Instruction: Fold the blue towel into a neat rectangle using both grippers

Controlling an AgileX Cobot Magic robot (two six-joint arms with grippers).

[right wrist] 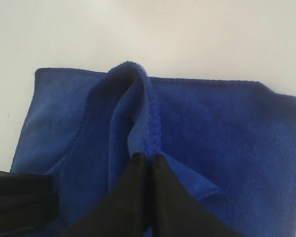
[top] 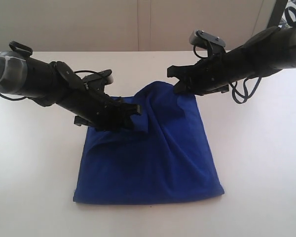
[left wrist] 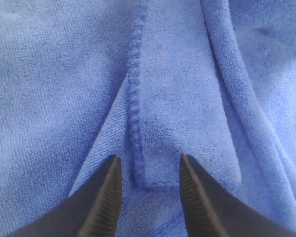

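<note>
The blue towel [top: 153, 163] lies on the white table, its near part flat and its far part lifted and creased. My right gripper [top: 179, 89] is shut on a raised fold at the far right edge; in the right wrist view the closed fingertips [right wrist: 147, 157] pinch that ridge of towel [right wrist: 227, 128]. My left gripper [top: 133, 114] sits low over the far left part of the cloth. In the left wrist view it [left wrist: 149, 158] stands open, with a hemmed corner of the towel [left wrist: 177, 98] lying between the fingers [left wrist: 108, 192]. No white tag shows.
The white table [top: 266, 163] surrounds the towel on every side. A pale wall runs behind it. The left arm's black body [right wrist: 15, 197] appears at the edge of the right wrist view, close beside the towel.
</note>
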